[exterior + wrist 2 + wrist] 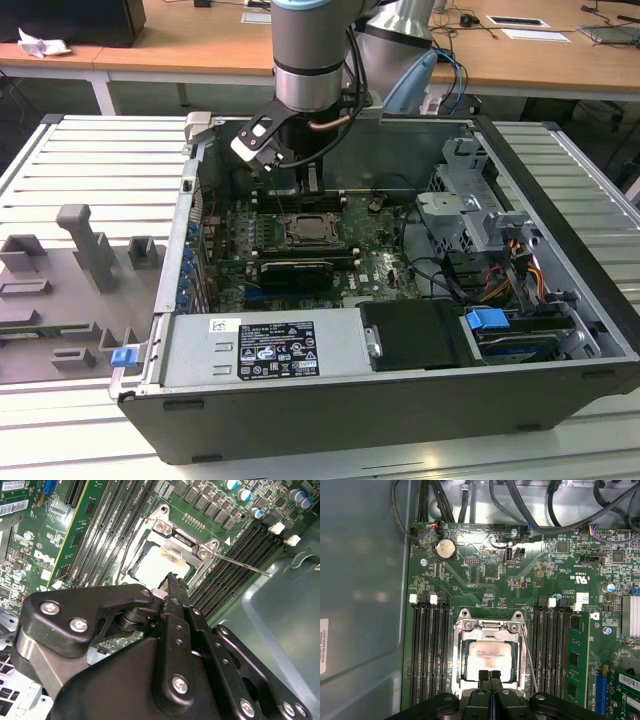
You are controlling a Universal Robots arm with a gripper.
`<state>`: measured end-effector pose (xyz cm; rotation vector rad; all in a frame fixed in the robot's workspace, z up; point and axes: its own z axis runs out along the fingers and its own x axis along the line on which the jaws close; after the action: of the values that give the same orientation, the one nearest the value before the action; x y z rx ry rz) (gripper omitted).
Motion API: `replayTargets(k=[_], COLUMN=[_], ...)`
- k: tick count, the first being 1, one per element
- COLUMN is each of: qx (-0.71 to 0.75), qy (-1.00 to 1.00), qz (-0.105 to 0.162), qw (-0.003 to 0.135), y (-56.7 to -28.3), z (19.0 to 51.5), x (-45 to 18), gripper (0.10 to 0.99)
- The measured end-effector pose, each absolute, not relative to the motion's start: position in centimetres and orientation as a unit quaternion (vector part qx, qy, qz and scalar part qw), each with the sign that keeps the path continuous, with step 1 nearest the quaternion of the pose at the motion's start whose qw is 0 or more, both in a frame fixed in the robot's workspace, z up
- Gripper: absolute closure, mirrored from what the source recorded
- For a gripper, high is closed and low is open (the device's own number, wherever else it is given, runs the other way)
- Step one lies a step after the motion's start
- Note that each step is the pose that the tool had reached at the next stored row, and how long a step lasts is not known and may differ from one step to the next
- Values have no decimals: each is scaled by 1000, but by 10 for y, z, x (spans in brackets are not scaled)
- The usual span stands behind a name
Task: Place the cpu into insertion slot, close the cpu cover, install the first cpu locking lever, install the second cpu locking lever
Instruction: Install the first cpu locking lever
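Reaching down into the open computer case (400, 420), the arm (308, 60) holds its gripper (305, 188) low over the green circuit board (385, 250), at the side of the insertion slot (308, 231) that lies farther from the exterior camera. In both wrist views the two black fingers (482, 677) are pressed together, tip against tip, and the gripper (489, 674) (172, 580) sits right at one edge of the socket; whether the tips touch the metal I cannot tell.

The cpu (489, 655) (157, 567) lies flat inside the slot, its pale top showing. The cpu cover (461, 650) is folded down around it, a silver frame with the chip visible through its square window. One locking lever (242, 564), a thin metal rod, stands free of the socket and juts out over the long black memory slots (427, 650) beside it.

In the first wrist view a round coin battery (445, 549) sits on the board well apart from the socket, near the black cables (520, 500).

In the exterior view a silver power supply (260, 345) lies along the near wall of the case and a metal drive cage (470, 200) stands toward the exterior view's right. The case rests on a ribbed metal table (90, 150), with grey fixtures (85, 240) on it toward the exterior view's left, and wooden desks (180, 40) behind.
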<state>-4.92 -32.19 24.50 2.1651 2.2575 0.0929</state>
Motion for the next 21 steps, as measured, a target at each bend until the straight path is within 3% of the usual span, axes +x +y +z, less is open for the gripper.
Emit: replayTargets(k=[21], qx=[692], qy=[721], qz=[30], qw=[6], y=[-322], z=[247], x=[-49], gripper=[980])
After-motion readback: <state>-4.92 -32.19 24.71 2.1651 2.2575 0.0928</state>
